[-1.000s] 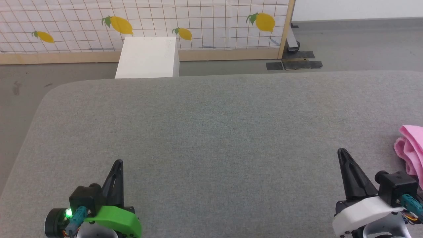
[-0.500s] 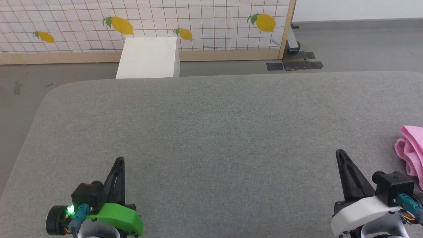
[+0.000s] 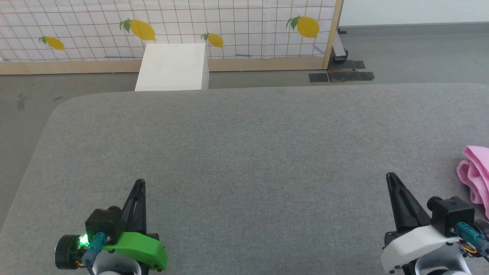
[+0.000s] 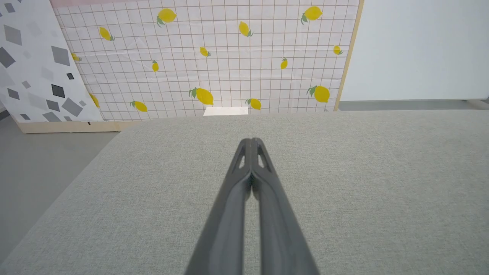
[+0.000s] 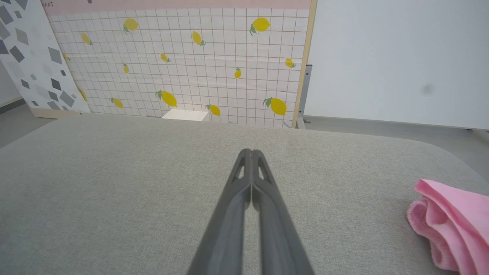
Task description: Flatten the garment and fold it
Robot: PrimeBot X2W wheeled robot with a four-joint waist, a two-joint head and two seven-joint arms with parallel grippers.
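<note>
Bright, even, nearly shadowless light; wrist views perhaps slightly edge-bowed.

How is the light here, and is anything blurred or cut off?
Head view: soft even light, no glare, sharp; the pink garment is cut by the right edge. Left wrist view: left hand slightly soft near the lens. Right wrist view: right hand likewise.

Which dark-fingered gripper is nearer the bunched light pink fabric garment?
The right gripper, on the white mount; the garment lies just to its right. The green-mounted left gripper sits far across the grey surface.
</note>
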